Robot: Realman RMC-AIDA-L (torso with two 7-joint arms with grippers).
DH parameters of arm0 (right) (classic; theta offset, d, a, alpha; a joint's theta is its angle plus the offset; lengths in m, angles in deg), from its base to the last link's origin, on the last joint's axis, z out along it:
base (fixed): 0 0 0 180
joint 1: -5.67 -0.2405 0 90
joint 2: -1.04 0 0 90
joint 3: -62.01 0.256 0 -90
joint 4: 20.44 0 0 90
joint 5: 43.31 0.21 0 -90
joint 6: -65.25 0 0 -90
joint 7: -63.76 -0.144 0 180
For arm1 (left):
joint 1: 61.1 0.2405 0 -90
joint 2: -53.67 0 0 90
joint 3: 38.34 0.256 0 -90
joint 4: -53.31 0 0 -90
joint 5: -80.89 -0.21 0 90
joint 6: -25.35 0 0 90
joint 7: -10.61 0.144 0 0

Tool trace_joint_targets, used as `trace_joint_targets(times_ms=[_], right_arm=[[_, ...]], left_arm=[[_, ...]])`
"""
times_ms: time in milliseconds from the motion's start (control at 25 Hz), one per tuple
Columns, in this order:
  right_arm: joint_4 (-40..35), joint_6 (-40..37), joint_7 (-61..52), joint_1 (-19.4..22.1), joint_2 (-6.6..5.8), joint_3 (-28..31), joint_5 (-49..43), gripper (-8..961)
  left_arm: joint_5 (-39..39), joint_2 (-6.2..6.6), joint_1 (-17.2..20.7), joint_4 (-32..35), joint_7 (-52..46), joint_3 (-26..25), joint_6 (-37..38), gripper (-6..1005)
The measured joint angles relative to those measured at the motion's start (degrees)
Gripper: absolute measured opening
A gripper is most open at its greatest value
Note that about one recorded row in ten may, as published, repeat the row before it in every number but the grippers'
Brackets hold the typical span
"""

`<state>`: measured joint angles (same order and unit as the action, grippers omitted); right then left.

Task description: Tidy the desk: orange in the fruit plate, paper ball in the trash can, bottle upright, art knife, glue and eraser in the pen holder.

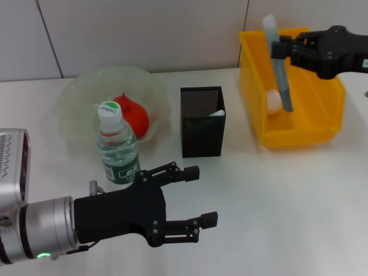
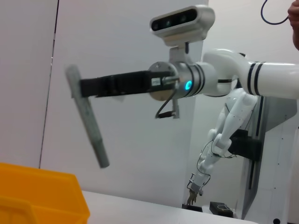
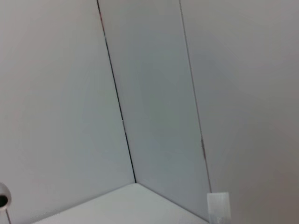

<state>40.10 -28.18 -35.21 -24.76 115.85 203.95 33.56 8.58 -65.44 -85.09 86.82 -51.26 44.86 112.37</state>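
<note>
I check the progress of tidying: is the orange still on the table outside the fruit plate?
No, in the head view the orange lies inside the fruit plate, behind the upright bottle.

Orange (image 1: 131, 115): red-orange, puckered top, resting inside fruit plate (image 1: 77, 92), a pale green translucent bowl with wavy rim. Bottle (image 1: 117, 149): clear, green label, white cap, standing upright just in front of the plate. Pen holder (image 1: 202, 122): black mesh square cup, upright, between plate and trash can (image 1: 299, 123). Paper ball (image 1: 274, 100): white, lying inside the yellow-orange bin. Art knife (image 1: 280, 64): long grey stick, tilted, held above the bin.
</note>
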Motion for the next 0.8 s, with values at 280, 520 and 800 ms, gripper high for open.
trace_joint_targets(times_ms=[280, 520, 800], right_arm=[[-7.8, 4.8, 6.4, -3.6, -0.07, 0.0, -1.6, 133], [-12.9, 9.2, 11.5, -5.6, 0.24, 0.0, -1.2, 133], [-21.8, 14.6, 18.4, -9.0, 0.47, 0.1, 2.5, 133]], left_arm=[[0.1, 0.02, 0.0, 0.0, 0.0, 0.0, 0.0, 869], [0.1, 0.02, 0.0, 0.0, 0.0, 0.0, -0.4, 870], [0.1, 0.02, 0.0, 0.0, 0.0, 0.1, -0.4, 869]])
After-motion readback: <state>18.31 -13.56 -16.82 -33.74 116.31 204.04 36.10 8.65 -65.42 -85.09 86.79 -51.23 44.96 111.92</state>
